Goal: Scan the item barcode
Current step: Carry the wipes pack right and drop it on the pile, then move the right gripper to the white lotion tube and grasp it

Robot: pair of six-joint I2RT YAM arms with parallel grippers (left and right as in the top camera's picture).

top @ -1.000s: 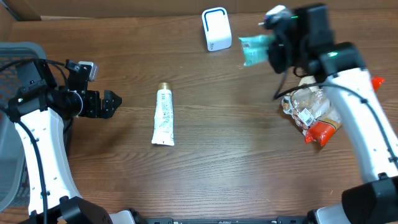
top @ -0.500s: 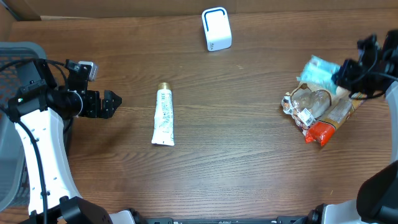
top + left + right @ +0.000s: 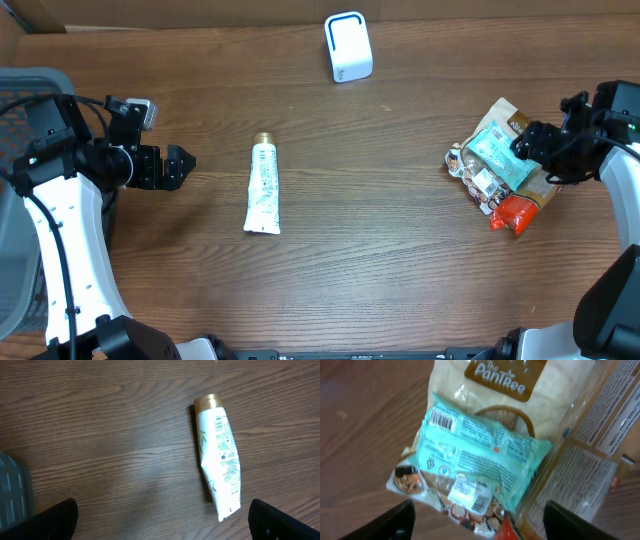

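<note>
Off the white scanner (image 3: 347, 47) and down: the teal packet (image 3: 497, 155) now lies flat on the heap of snack packs at the right of the surface (image 3: 400, 270), barcode facing up, resting across a bag marked PanTree (image 3: 495, 380). The right hand (image 3: 532, 155) hovers just over it with fingers spread wide, nothing pinched; a second ago it was clamped on that packet up by the scanner. An orange-red wrapper (image 3: 515, 212) pokes out at the heap's near edge. The scanner stands at the far edge, well apart. Mid-surface, a white tube (image 3: 263, 187) with a gold cap lies alone. The left hand (image 3: 178, 165) hasn't budged, fingers spread and empty, near the grey basket (image 3: 20, 85).
</note>
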